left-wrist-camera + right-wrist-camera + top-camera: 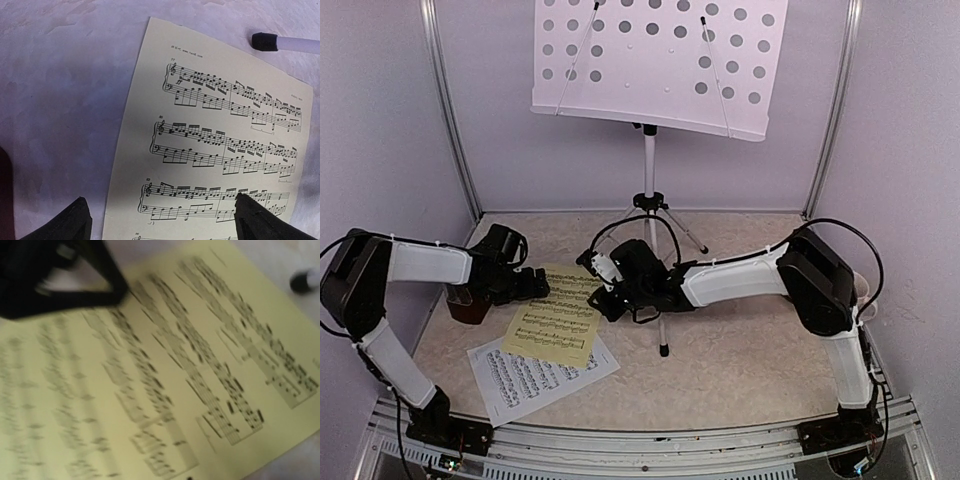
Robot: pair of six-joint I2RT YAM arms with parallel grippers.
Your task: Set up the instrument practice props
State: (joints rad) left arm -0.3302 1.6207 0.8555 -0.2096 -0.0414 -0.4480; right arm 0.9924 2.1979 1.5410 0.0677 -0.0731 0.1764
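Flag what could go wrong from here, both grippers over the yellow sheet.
1. The yellow sheet lies flat, overlapping the white sheet; a pinch may slip or drag both.
2. The left gripper and right gripper sit close over the same page; they could collide.
3. The right arm crosses the front leg of the stand; a swing might tip it.

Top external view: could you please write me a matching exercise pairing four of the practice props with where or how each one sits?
Things:
1. music stand
2. yellow sheet
3. white sheet
4. metronome

States:
A. lies flat, partly covered by another sheet
B. brown, at the far left, partly hidden
C. stands upright at the back, its desk bare
D. lies on top of another sheet

Pairs: 1-C, 2-D, 3-A, 4-B.
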